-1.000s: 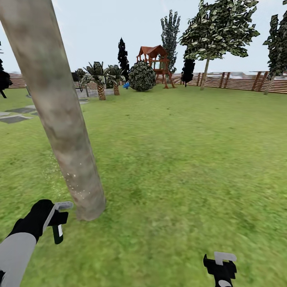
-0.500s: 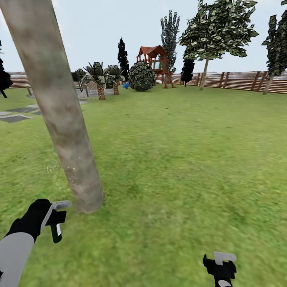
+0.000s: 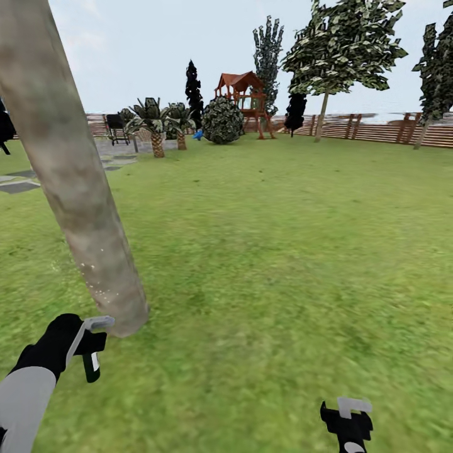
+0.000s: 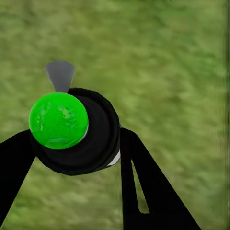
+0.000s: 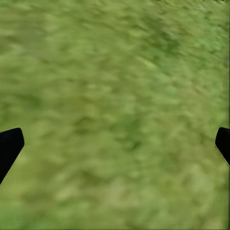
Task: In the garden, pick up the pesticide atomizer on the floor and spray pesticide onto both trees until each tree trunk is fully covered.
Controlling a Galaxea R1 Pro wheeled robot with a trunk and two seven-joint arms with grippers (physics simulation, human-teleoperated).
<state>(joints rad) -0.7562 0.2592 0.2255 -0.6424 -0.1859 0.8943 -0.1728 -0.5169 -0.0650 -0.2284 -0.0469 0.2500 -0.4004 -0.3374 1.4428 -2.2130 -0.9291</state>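
Left gripper (image 3: 88,349): at about 8 o'clock in the head view, low over the grass, its black fingers closed around the pesticide atomizer (image 3: 92,365); the left wrist view shows the two fingers (image 4: 143,191) pressed against either side of the sprayer's round black body (image 4: 91,139), which carries a bright green cap and a grey nozzle tip.
Pesticide atomizer: held in the left gripper, just beside the foot of the near trunk, its grey top pointing toward the trunk at about 2 o'clock from the gripper; whether it touches the bark I cannot tell.
Near tree trunk (image 3: 69,182): thick, pale grey-brown and mottled, leaning, running from 11 o'clock down to its base at about 8 o'clock; small pale specks dot its lower part.
Right gripper (image 3: 348,421): at about 5 o'clock, at the head view's lower edge, well apart from the trunk; the right wrist view shows its finger tips (image 5: 9,146) spread wide with nothing but grass between them.
Second tree (image 3: 343,50): leafy crown on a slim pale trunk, far off at about 1 o'clock, before the fence.
Lawn (image 3: 283,239): wide green grass across the middle.
Fence (image 3: 384,131): brown slats along the far edge, toward 2 o'clock.
Play tower (image 3: 242,94): red-roofed, at about 12 o'clock, beside a round bush (image 3: 223,119).
Palms (image 3: 157,123): short, at about 11 o'clock.
Stepping stones (image 3: 19,182): grey slabs at about 10 o'clock.
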